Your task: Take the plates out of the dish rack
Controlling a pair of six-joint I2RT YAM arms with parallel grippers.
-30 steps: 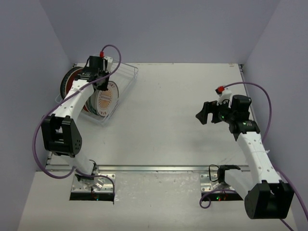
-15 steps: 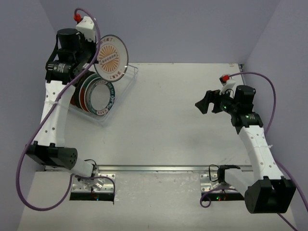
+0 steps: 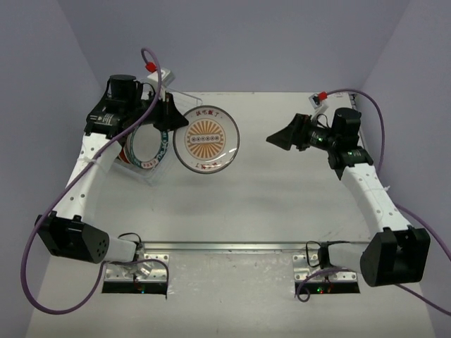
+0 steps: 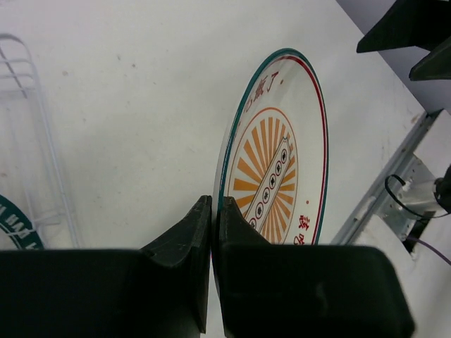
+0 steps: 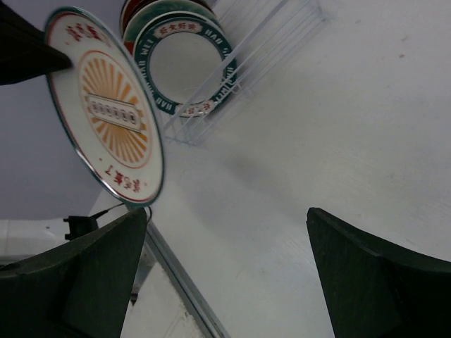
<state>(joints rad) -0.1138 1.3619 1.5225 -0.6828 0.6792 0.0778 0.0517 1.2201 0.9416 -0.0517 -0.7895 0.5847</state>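
Note:
My left gripper (image 3: 171,121) is shut on the rim of a white plate (image 3: 206,140) with a teal-red ring and an orange sunburst, held in the air right of the dish rack (image 3: 184,113). The plate also shows in the left wrist view (image 4: 278,158) and the right wrist view (image 5: 106,105). In the clear rack stand a white plate with a dark teal band (image 3: 144,148) and red and dark plates behind it (image 3: 106,116). My right gripper (image 3: 284,136) is open and empty, in the air facing the held plate from the right.
White table top (image 3: 282,197) between purple-grey walls. A metal rail (image 3: 232,246) runs along the near edge, with the arm bases in front of it. Purple cables loop off both arms.
My left gripper has lifted the sunburst plate out of the rack and swung it down and right over the table. My right gripper has moved left and up toward the plate.

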